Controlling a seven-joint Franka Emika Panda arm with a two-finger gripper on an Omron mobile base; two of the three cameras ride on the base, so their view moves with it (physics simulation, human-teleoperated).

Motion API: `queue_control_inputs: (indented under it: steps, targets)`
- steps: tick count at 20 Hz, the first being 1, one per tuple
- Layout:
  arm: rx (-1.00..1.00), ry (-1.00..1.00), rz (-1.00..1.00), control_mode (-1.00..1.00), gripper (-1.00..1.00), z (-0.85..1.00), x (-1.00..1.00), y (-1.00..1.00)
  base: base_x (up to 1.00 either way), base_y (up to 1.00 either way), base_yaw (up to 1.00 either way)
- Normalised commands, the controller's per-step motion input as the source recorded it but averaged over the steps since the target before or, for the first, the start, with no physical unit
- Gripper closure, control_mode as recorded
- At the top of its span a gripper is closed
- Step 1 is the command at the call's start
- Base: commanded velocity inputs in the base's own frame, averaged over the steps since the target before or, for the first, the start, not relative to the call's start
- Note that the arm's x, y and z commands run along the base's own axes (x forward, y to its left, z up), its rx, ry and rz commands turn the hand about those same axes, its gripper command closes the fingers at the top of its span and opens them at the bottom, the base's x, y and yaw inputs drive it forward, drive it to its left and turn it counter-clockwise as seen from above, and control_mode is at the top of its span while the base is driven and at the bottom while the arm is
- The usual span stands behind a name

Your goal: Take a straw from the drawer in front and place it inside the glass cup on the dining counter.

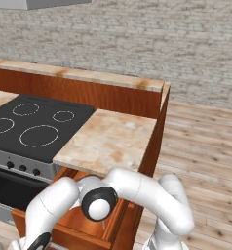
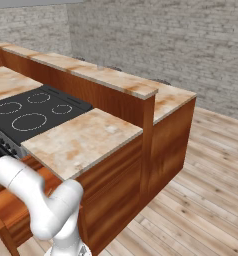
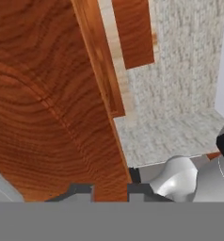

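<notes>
While the drawer (image 1: 96, 222) stands pulled open nearest the base, the gripper (image 3: 110, 189) is outside it, in front of its front panel, fingertips close together; whether they pinch the straw cannot be told. Beyond, the dining counter (image 2: 116, 77) waits; carry and drop into cup remain.

— Where does the drawer (image 1: 91, 215) sit?

— Pulled out below the small surface (image 1: 108, 139), in front of it, with the arm (image 1: 132, 188) bent over it.

— And the stove (image 1: 32, 124)?

— Directly left of that small surface, touching its edge; the oven door (image 1: 8, 188) hangs below the stove, left of the drawer.

— What stands behind them?

— The dining surface (image 2: 111, 75), raised higher, running along the back of both and ending at the right. The brick wall (image 1: 137, 44) lies beyond it, plank floor (image 2: 201, 200) to the right.
</notes>
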Motion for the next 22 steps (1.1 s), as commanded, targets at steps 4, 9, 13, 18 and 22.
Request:
queue_control_inputs:
  steps: [4,9,13,18,22]
  targets:
    - [0.0,0.0,-0.03,-1.0,1.0,0.25,-0.02,0.0,0.0,0.0,0.0]
    - [0.0,0.0,-0.03,-1.0,1.0,0.28,0.0,-0.04,0.0,0.0,0.0]
    - [0.0,0.01,-0.02,-1.0,1.0,0.29,0.0,-0.01,0.0,0.0,0.0]
    - [0.0,0.08,0.0,-1.0,1.0,0.07,0.0,-0.03,0.0,0.0,0.0]
    - [0.0,0.03,0.0,-1.0,1.0,0.0,0.04,-0.03,0.0,0.0,0.0]
